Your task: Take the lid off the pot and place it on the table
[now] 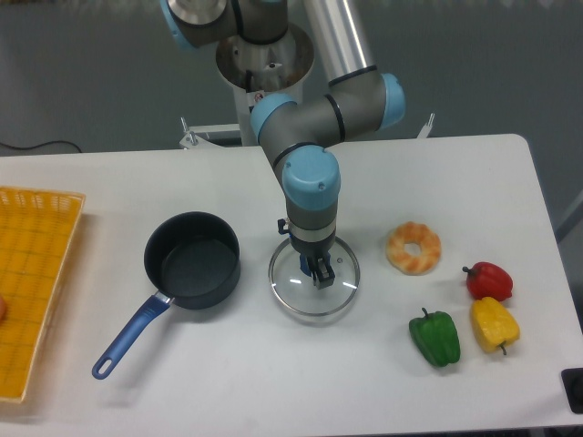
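Note:
The dark pot (pixel 192 259) stands uncovered on the white table (pixel 273 364), its blue handle pointing toward the front left. To its right the clear glass lid (pixel 314 281) lies low over the table, close to or on its surface. My gripper (pixel 315 272) points straight down over the lid's centre, its fingers shut on the small blue knob, which is mostly hidden between them.
A yellow mesh tray (pixel 32 282) sits at the left edge. Right of the lid lie a bagel-like ring (pixel 414 248), a red pepper (pixel 489 280), a yellow pepper (pixel 495 324) and a green pepper (pixel 434 337).

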